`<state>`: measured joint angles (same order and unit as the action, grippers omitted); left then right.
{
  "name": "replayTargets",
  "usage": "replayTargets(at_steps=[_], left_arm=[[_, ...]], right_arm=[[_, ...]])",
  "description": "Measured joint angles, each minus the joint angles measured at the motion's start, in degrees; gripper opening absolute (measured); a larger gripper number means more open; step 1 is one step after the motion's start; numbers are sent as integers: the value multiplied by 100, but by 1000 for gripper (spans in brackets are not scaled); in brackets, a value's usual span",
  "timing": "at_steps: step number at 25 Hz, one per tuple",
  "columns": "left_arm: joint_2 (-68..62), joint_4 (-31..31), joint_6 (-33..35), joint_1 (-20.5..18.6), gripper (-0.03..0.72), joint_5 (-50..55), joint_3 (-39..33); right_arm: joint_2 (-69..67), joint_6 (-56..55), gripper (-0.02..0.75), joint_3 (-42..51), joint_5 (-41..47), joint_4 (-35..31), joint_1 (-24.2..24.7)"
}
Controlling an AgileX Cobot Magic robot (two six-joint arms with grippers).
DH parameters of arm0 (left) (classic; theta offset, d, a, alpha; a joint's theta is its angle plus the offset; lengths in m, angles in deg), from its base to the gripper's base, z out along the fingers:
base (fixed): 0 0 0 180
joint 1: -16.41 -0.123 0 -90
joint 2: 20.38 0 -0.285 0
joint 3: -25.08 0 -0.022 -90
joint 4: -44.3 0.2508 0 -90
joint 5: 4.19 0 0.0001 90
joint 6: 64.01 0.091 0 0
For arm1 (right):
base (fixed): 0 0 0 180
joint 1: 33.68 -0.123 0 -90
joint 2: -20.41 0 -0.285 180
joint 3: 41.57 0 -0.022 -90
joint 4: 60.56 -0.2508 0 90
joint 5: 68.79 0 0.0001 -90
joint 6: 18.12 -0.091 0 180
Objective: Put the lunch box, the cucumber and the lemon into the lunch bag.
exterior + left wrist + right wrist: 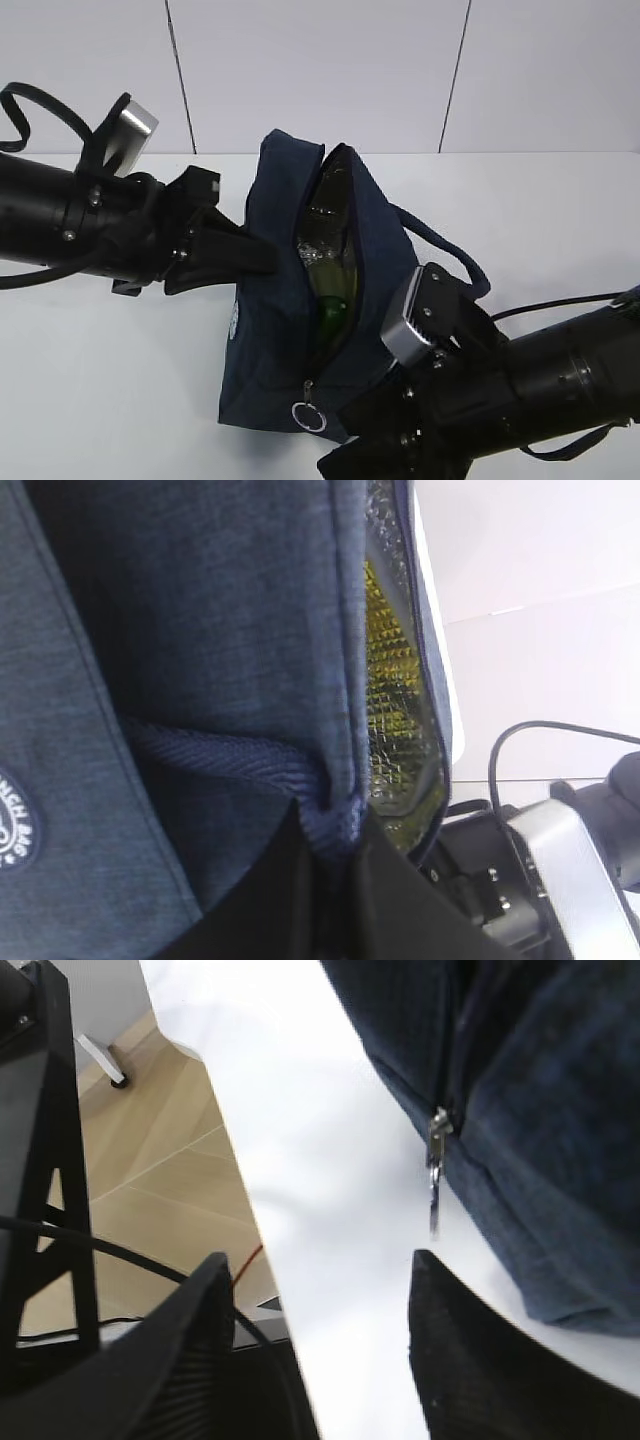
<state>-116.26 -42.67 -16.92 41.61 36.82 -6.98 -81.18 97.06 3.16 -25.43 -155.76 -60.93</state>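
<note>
The navy lunch bag (275,300) stands mid-table, its top unzipped and silver foil lining showing. A dark green cucumber (335,312) lies inside the opening. Yellow glints off the foil (385,650); the lemon itself is hidden, but the lunch box's pale green end shows just above the cucumber. My left gripper (268,257) is shut on the bag's left side, pinching the fabric where the handle strap (220,755) is sewn on, as the left wrist view (335,830) shows. My right gripper (318,1260) is open and empty, low at the bag's near end. The ring zipper pull (308,415) (437,1165) hangs just beyond its fingertips.
The white table (120,400) carries the bag. In the right wrist view its near edge (250,1210) runs diagonally, with wooden floor (150,1180) and cables below. The bag's right handle loop (455,255) trails toward the right arm (560,370).
</note>
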Motion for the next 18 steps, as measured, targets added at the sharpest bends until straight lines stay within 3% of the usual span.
replayTargets(at_steps=[7, 18], left_arm=[[0, -9, 0, 0, 13, 114, 0], [-24, -246, 0, 0, 13, 151, 0]], right_arm=[[-44, 1386, 429, 0, -38, -525, 0], [-226, 1567, 428, 0, -186, -644, 0]])
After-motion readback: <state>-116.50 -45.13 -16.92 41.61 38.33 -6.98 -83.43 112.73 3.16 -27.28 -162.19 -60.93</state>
